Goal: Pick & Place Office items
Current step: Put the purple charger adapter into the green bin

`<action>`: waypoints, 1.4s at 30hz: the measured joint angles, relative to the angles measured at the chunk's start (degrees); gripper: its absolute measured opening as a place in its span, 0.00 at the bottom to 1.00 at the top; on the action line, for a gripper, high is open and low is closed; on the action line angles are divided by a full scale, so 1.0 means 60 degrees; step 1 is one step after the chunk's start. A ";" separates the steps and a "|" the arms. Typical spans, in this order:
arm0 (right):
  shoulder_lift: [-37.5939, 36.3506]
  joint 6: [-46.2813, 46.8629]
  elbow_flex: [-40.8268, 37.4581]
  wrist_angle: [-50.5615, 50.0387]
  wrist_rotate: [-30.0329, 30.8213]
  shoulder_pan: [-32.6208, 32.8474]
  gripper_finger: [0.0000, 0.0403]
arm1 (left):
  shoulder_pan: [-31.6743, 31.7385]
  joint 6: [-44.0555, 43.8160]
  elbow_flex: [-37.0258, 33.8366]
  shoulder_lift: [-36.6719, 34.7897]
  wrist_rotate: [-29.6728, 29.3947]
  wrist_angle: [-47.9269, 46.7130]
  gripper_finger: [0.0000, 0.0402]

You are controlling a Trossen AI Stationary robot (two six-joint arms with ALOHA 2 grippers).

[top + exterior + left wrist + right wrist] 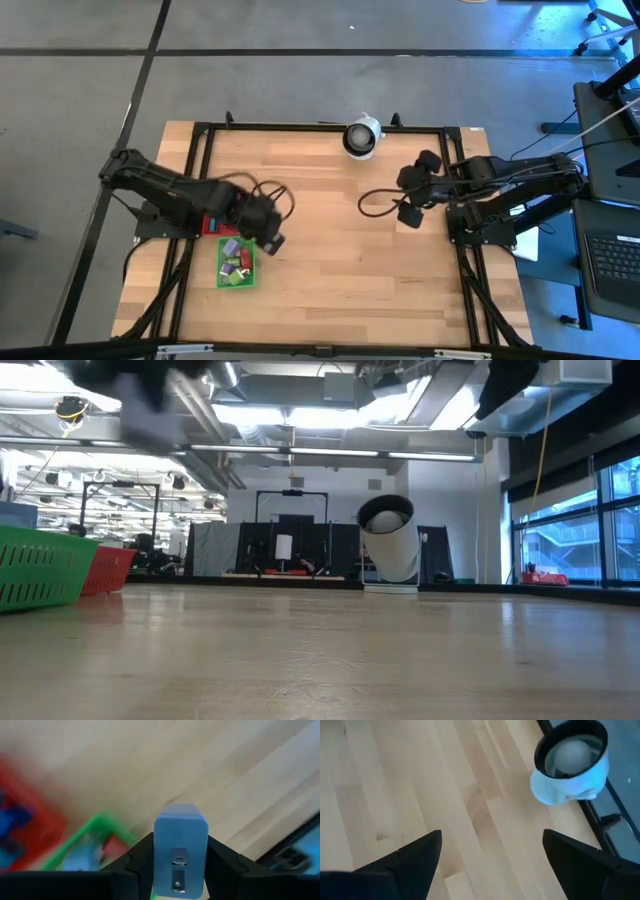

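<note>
While the left end effector (180,865) clenches a pale blue block (180,851) by its flat sides just beside the green tray (237,263), that piece looks light, rigid and smooth, so it could slip. Well apart, the right end effector (490,855) hangs released.

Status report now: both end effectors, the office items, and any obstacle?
Left end effector shut on light blue block, by green tray. Right end effector open, empty, near white round object. No obstacle seen.
</note>
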 joint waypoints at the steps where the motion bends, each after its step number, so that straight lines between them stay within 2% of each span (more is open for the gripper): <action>1: -0.0009 0.0092 -0.0001 -0.0048 0.0004 0.0000 0.86 | -0.0281 -0.0422 -0.0005 0.0012 0.0000 -0.0351 0.32; 6: -0.0009 0.0103 -0.0001 -0.0073 0.0120 0.0000 0.86 | -0.1509 -0.2405 -0.0643 0.0091 0.0018 -0.0622 0.32; 12: -0.0012 -0.0171 -0.0001 -0.0054 0.0491 0.0000 0.86 | -0.2334 -0.4481 -0.1681 0.0080 0.0155 -0.0574 0.32; 16: -0.0012 -0.0175 -0.0001 -0.0054 0.0561 0.0000 0.86 | -0.2622 -0.5089 -0.2032 0.0080 0.0314 -0.0547 0.32; 20: -0.0012 -0.0168 -0.0001 -0.0055 0.0558 0.0000 0.86 | -0.2808 -0.5488 -0.2357 0.0080 0.0024 -0.0566 0.32; 25: -0.0012 0.0116 -0.0001 -0.0054 0.0533 0.0000 0.86 | -0.2846 -0.5587 -0.2484 0.0092 -0.0004 -0.0548 0.35; 30: -0.0012 0.0248 0.0000 -0.0054 0.0533 0.0000 0.86 | -0.2817 -0.5110 -0.2484 0.0098 0.0016 -0.0554 0.43; 34: -0.0012 0.0393 0.0002 -0.0054 0.0532 0.0000 0.86 | -0.2636 -0.4041 -0.2306 0.0102 0.0700 -0.0544 0.48; 37: -0.0012 0.0361 -0.0001 -0.0054 0.0532 0.0000 0.86 | -0.2464 -0.3519 -0.2088 0.0102 0.1335 -0.0554 0.49; 42: -0.0012 0.0338 -0.0001 -0.0057 0.0615 0.0000 0.86 | -0.2375 -0.3435 -0.1685 0.0102 0.1095 -0.0569 0.47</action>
